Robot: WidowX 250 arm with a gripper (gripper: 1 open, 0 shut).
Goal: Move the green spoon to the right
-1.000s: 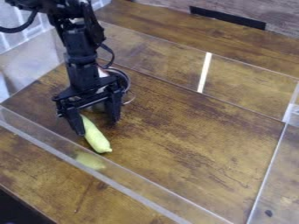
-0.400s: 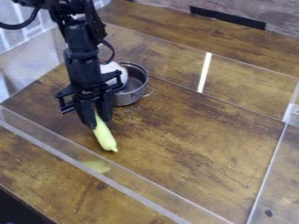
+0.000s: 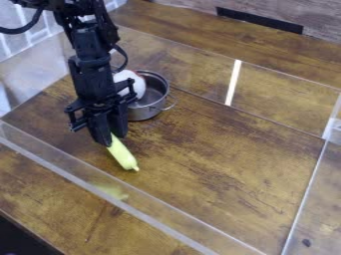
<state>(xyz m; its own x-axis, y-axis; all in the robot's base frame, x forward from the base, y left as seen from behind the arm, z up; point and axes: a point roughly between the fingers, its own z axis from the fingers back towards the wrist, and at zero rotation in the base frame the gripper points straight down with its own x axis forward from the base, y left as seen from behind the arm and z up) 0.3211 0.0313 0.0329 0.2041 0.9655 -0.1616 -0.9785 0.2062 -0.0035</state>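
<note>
A black robot arm point(image 3: 91, 50) reaches down from the upper left of the view, and its gripper point(image 3: 100, 134) is low at the left part of a brown wooden tabletop point(image 3: 213, 169). The jaws are closed on the green spoon point(image 3: 123, 153), somewhere near the upper end of its thick yellow-green handle. The rest of that handle sticks out below the fingertips, slanting down and to the right in the view, with its free end pointing toward the near part of the table. The metal scoop cannot be made out; it is probably hidden behind the gripper. Whether the spoon touches the wood or hangs slightly above it is hard to tell from this angle.

Just beside the gripper, on the right in the view and farther back, sits a round steel bowl point(image 3: 150, 108) with a thin wire-like handle on its rim. A white object point(image 3: 130, 84) shows at the bowl's left side, partly covered by the arm. The spoon's visible handle lies nearer the camera than the bowl and apart from it.

A clear, see-through strip point(image 3: 147, 217) runs diagonally along the near side of the tabletop, and a short white line point(image 3: 233, 83) marks the wood well apart from the bowl, toward the far side.
</note>
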